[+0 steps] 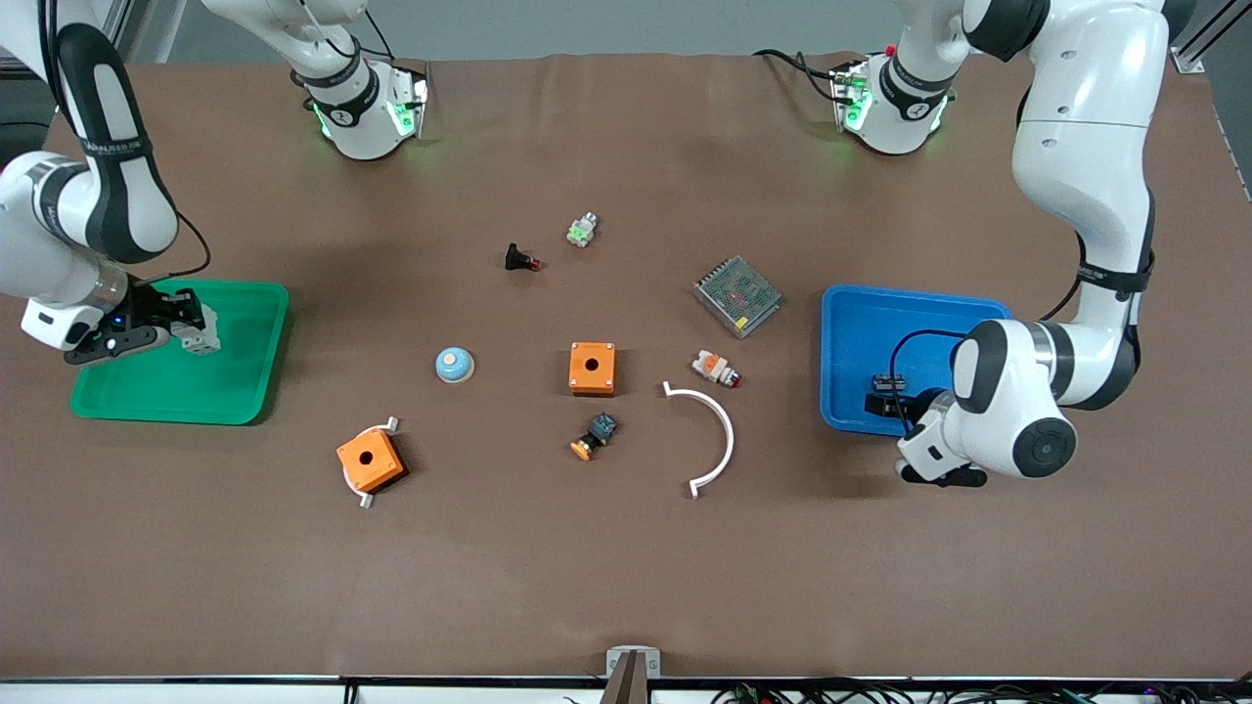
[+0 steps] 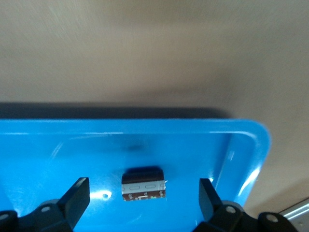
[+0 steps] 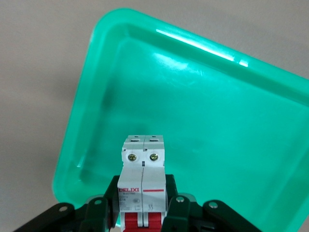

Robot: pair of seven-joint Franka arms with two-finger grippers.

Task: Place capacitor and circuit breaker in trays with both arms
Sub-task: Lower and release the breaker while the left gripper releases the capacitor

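tray: blue tray (image 2: 72, 140) on the table
capacitor: capacitor (image 2: 143, 184) lies in it
left gripper: left gripper (image 2: 144, 198) spread wide, fingers (image 2: 73, 199) either side

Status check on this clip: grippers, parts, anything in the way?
Left gripper open over blue tray, capacitor lying in it. Right gripper shut on circuit breaker over green tray. Nothing in the way.

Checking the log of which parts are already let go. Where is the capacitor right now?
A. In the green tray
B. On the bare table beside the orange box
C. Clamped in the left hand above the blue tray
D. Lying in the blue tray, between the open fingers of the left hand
D: in the left wrist view the capacitor lies on the floor of the blue tray, with the left hand open and its fingers apart from it.
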